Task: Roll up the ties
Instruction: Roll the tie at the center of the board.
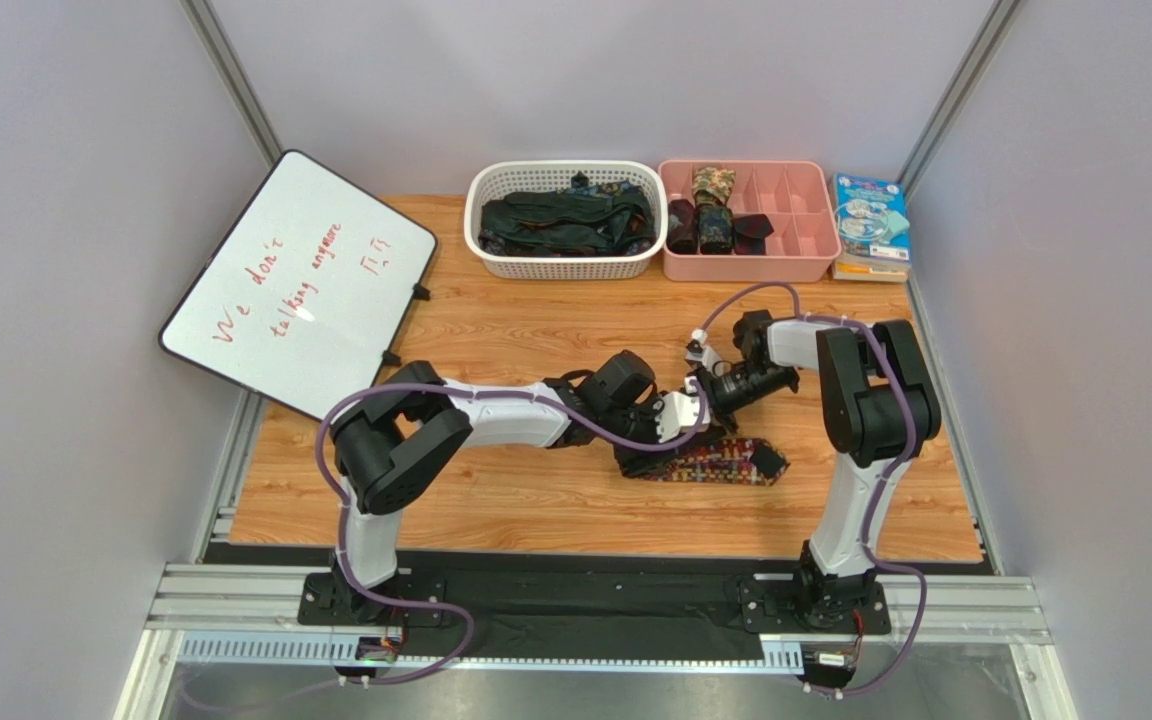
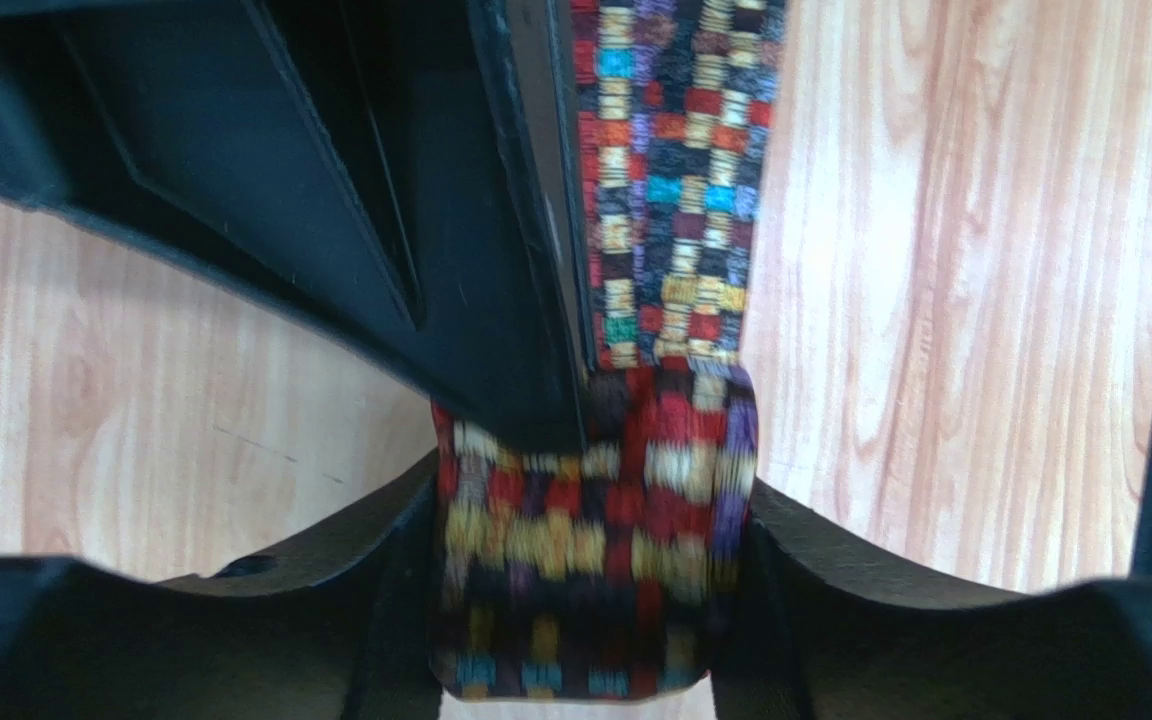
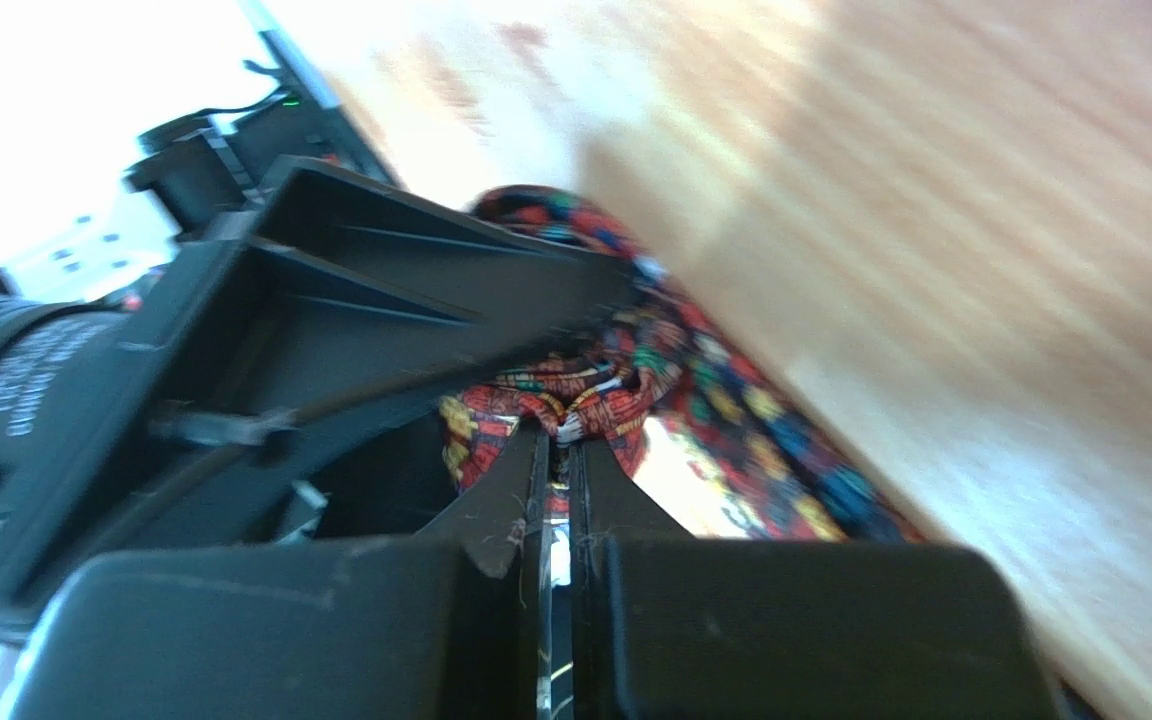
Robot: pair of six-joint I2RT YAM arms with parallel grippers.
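Note:
A patterned red-orange-yellow tie (image 1: 717, 461) lies on the wooden table at mid-right, partly rolled. My left gripper (image 1: 683, 417) is open around the rolled part of the tie (image 2: 597, 525), which fills the space between its fingers; the loose length (image 2: 672, 165) runs away across the wood. My right gripper (image 1: 702, 393) meets it from the right and is shut on a bunched edge of the same tie (image 3: 575, 393), the jaws almost touching. Dark ties (image 1: 564, 222) lie in a white basket. Rolled ties (image 1: 710, 207) sit in a pink tray.
A white basket (image 1: 567, 264) and a pink compartment tray (image 1: 800, 225) stand at the table's far edge. A stack of booklets (image 1: 871, 222) lies to their right. A whiteboard (image 1: 297, 282) with red writing leans at the far left.

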